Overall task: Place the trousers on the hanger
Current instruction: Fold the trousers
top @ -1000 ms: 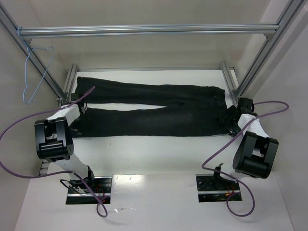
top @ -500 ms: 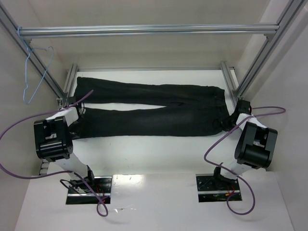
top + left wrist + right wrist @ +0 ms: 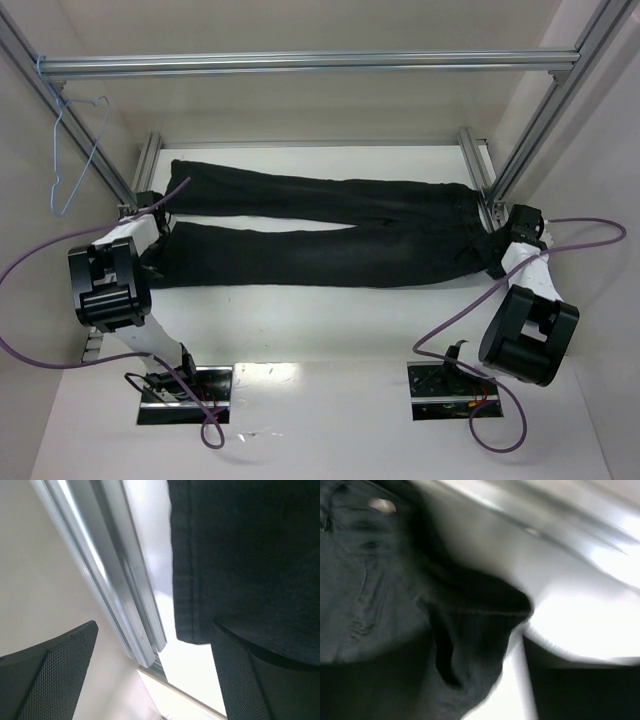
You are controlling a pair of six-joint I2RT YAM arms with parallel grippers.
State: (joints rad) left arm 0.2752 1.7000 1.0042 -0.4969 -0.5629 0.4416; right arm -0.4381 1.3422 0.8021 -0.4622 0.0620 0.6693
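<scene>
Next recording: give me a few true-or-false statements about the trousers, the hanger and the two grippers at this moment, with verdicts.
1. The trousers lie spread out along the table, with the leg ends toward the left arm. True.
2. The hanger is threaded through the trousers. False: it hangs from the frame at the far left, apart from them.
3. The left gripper is shut. False: its fingers stand wide apart, and the leg hem lies against one of them.
4. The right gripper is at the waistband end. True.
</scene>
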